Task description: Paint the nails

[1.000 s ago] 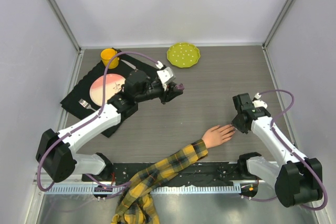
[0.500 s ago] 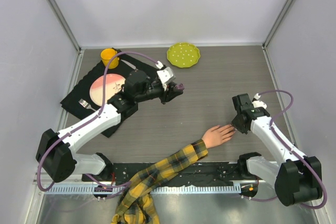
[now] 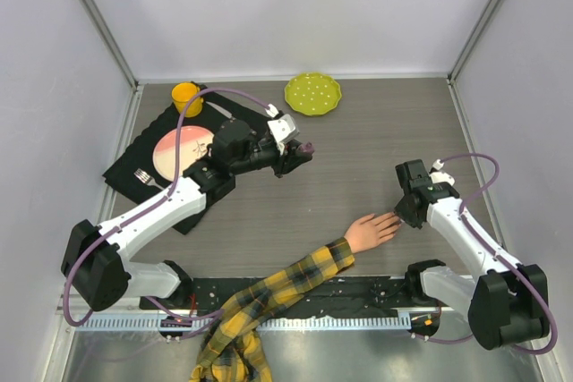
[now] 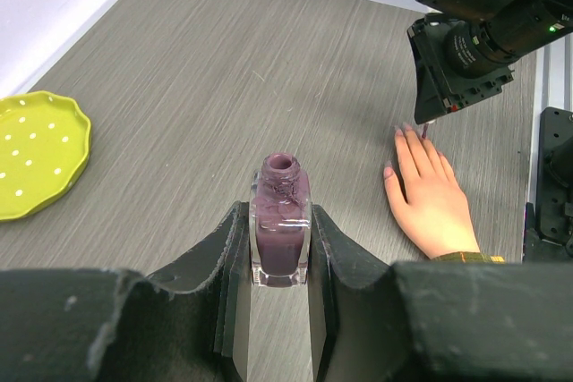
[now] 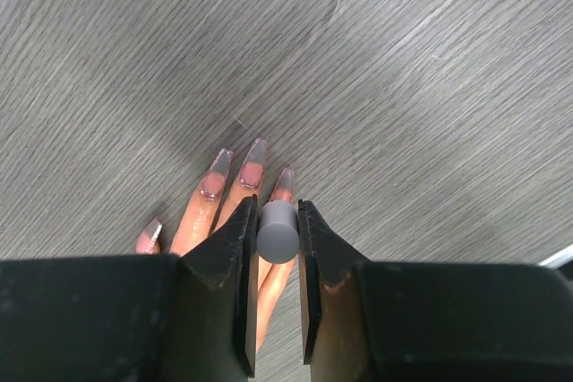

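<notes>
Nails (image 5: 253, 160) beneath right end effector (image 5: 277, 214) clamping brush cap (image 5: 277, 234); left end effector (image 4: 279, 216) clamps bottle (image 4: 281, 252) holding purple polish.

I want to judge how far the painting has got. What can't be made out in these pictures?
- Right wrist view: the brush cap in the right gripper hides its own bristles, so contact with the nails is unclear.
- Top view: nails on the mannequin hand are too small to judge.
- Left wrist view: the left gripper covers the polish bottle's sides.
</notes>
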Controlling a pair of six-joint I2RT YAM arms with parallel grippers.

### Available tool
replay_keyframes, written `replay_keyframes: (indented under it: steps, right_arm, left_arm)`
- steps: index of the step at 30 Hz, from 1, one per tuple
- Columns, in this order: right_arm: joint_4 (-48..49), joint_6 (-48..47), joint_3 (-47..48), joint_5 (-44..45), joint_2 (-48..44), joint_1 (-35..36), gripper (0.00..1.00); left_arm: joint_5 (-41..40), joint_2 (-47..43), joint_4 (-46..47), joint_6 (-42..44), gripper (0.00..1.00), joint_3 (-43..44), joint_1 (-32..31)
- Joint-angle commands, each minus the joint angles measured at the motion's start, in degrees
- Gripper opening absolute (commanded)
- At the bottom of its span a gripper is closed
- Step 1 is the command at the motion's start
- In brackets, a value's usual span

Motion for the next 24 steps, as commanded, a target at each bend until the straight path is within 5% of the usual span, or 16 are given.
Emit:
replay_keyframes:
  steps: [1, 24]
  right_arm:
    - [1.2, 0.2, -0.1, 0.6, 0.2, -0.3, 0.01]
    - [2.3, 0.3, 0.1, 2.3, 1.8, -0.4, 0.01]
  left_arm:
    - [0.3, -0.2, 4.2, 0.7, 0.00, 0.4, -0.2]
    - [0.4, -0.1, 4.1, 0.7, 0.00, 0.3, -0.2]
